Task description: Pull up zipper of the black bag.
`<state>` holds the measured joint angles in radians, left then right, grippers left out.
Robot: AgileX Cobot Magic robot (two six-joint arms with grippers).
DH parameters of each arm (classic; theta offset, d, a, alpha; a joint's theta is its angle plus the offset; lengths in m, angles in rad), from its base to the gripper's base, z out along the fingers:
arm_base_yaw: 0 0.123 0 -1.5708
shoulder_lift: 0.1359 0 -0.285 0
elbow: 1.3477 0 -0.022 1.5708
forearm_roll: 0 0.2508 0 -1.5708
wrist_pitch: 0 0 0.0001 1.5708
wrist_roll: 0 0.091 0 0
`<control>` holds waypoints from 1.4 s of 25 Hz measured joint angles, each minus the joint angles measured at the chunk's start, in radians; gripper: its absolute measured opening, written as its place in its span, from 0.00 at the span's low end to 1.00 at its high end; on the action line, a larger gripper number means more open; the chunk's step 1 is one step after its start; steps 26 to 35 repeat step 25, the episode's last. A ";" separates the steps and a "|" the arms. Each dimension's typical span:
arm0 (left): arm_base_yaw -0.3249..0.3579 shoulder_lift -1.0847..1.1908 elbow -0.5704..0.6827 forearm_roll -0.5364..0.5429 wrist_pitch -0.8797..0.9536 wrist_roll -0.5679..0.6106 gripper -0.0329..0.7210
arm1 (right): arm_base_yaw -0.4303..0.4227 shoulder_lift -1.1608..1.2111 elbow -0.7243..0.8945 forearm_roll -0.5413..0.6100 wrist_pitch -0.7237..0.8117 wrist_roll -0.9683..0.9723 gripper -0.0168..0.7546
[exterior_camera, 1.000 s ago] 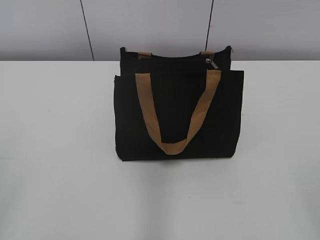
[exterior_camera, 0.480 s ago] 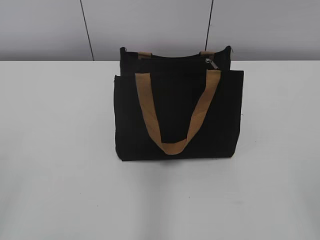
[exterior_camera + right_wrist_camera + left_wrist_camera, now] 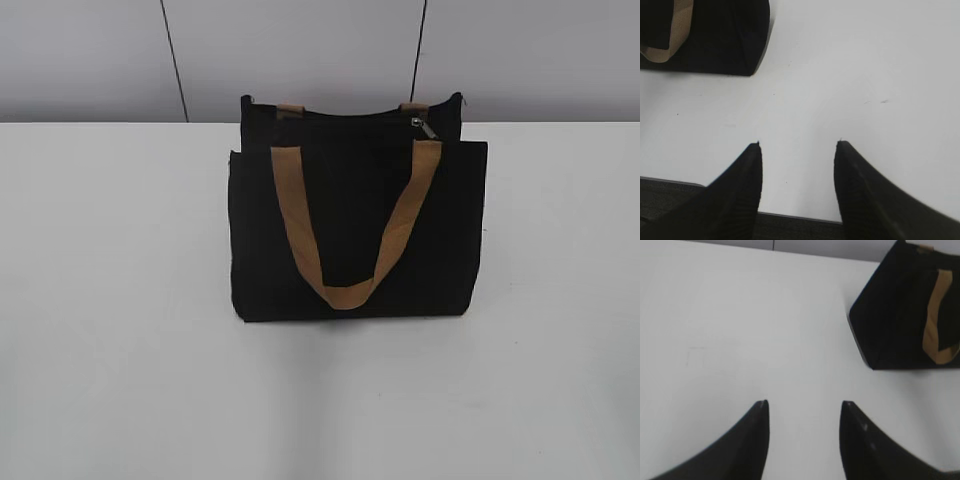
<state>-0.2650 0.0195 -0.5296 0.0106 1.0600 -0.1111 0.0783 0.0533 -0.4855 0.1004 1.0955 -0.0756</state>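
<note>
The black bag [image 3: 355, 230] stands upright in the middle of the white table, its tan front handle hanging down over the front panel. The small silver zipper [image 3: 418, 123] sits at the right end of the top opening, near the right rear handle. Neither gripper shows in the exterior view. My left gripper [image 3: 804, 404] is open and empty over bare table, with the bag [image 3: 900, 315] far off at the upper right of its view. My right gripper [image 3: 798, 143] is open and empty near the table's front edge, with the bag [image 3: 725, 40] at the upper left.
The white table [image 3: 110, 300] extends to the left, right and front of the bag. A grey panelled wall [image 3: 300, 50] stands behind it. The table's front edge [image 3: 790, 216] shows between the right gripper's fingers.
</note>
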 joint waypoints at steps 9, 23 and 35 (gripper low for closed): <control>0.159 -0.027 0.001 -0.003 0.000 0.000 0.44 | -0.025 -0.060 0.000 0.006 -0.001 0.000 0.50; 0.172 -0.027 0.001 -0.003 0.000 0.000 0.39 | -0.026 -0.060 0.000 0.006 -0.001 0.000 0.50; 0.172 -0.027 0.001 -0.003 0.000 0.000 0.37 | -0.026 -0.060 0.000 0.006 -0.001 0.000 0.50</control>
